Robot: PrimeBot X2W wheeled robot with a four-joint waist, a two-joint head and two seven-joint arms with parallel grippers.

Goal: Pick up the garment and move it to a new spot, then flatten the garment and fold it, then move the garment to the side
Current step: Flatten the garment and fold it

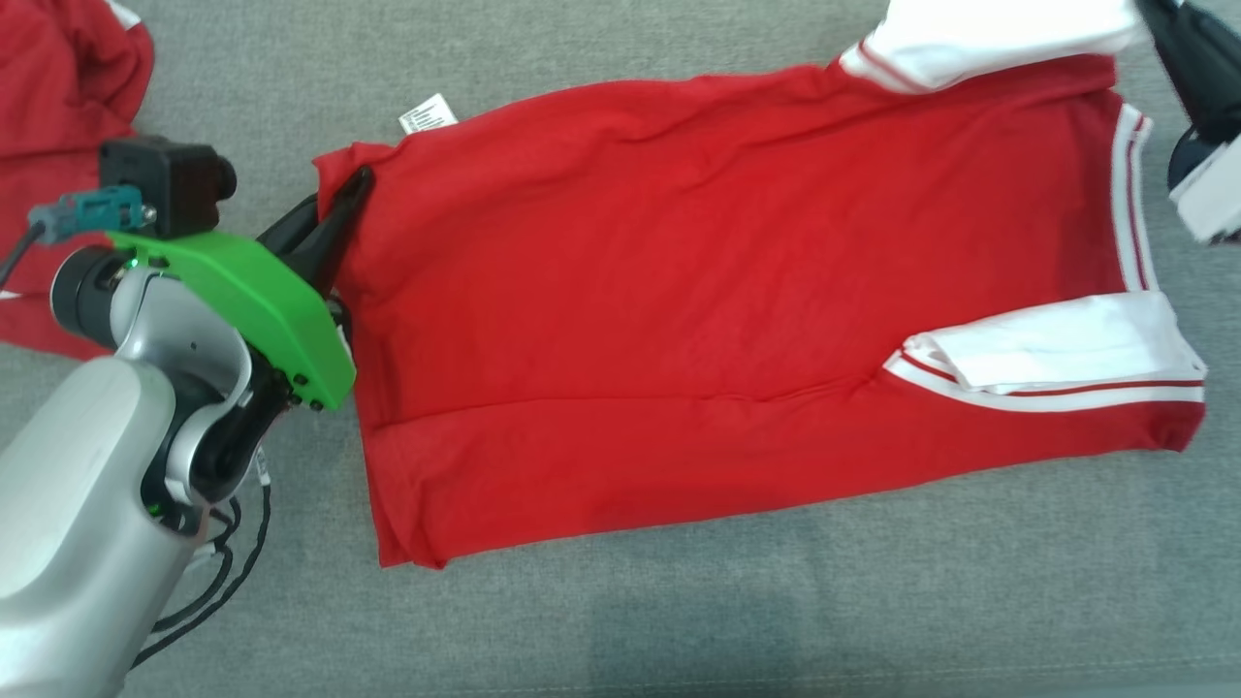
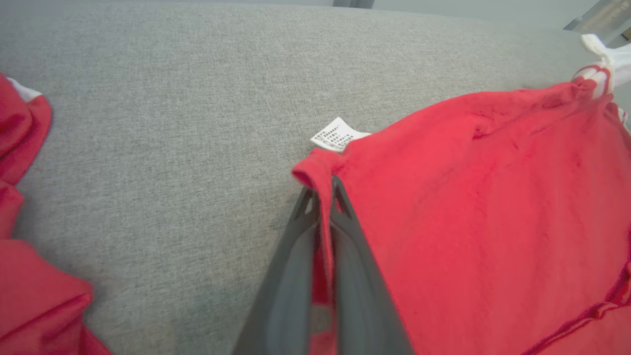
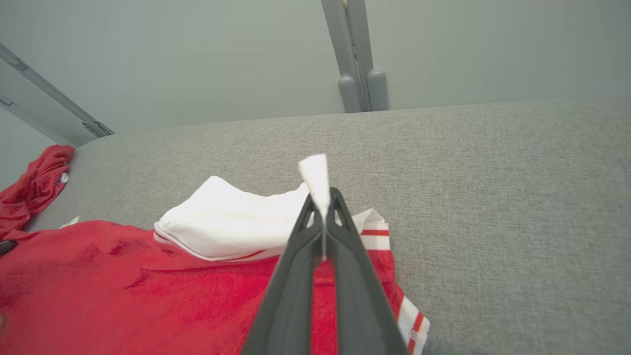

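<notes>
A red garment with white sleeves and striped trim lies spread across the grey surface, folded lengthwise. My left gripper is shut on its far left corner, and in the left wrist view the red hem is pinched between the dark fingers. A white care label sticks out beside that corner. My right gripper is shut on the white sleeve at the far right corner, and a tip of white cloth pokes up past the fingertips. The other white sleeve lies folded over the red body.
Another red garment is heaped at the far left of the grey surface. Beyond the surface's far edge stand a pale wall and a grey post. Black cables hang beside my left forearm.
</notes>
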